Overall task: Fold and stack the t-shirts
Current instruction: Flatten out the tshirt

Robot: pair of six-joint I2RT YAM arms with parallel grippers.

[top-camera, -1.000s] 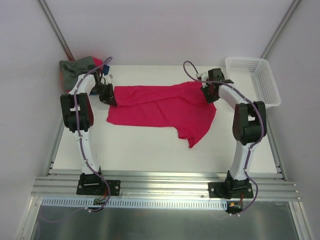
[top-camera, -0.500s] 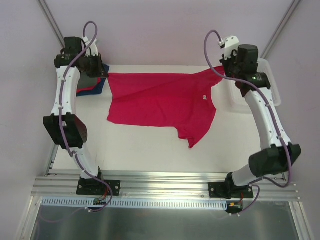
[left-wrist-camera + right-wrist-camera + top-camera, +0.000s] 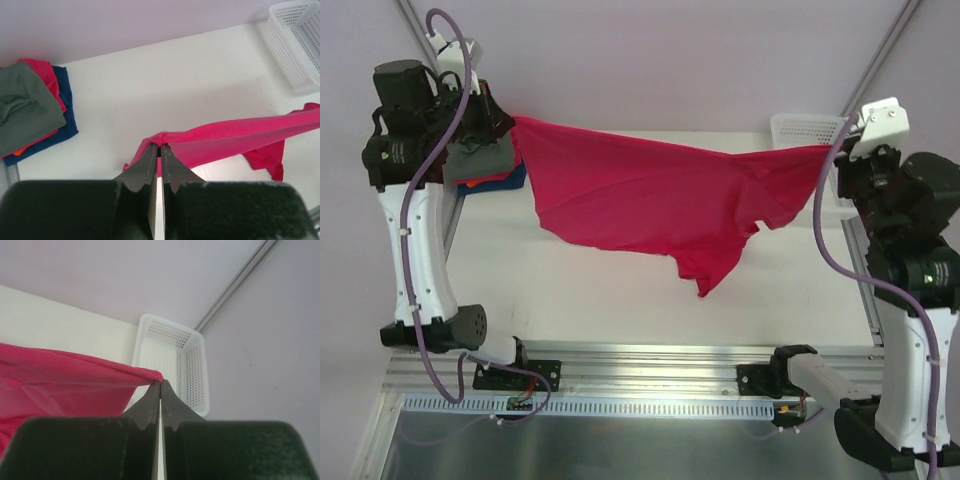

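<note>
Left wrist: left tool clamped on crimson t-shirt | right wrist: right tool clamped on it too

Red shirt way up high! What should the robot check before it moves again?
1. Left tool pinching a corner of the red shirt: ok.
2. Right tool pinching the other corner: ok.
3. Top edge pulled nearly straight between them: ok.
4. Whole shirt off the table: not ok, the low sleeve seems to touch it.
5. Shirt away from the shirt pile: ok.
6. Shirt clear of the basket: cannot tell.
</note>
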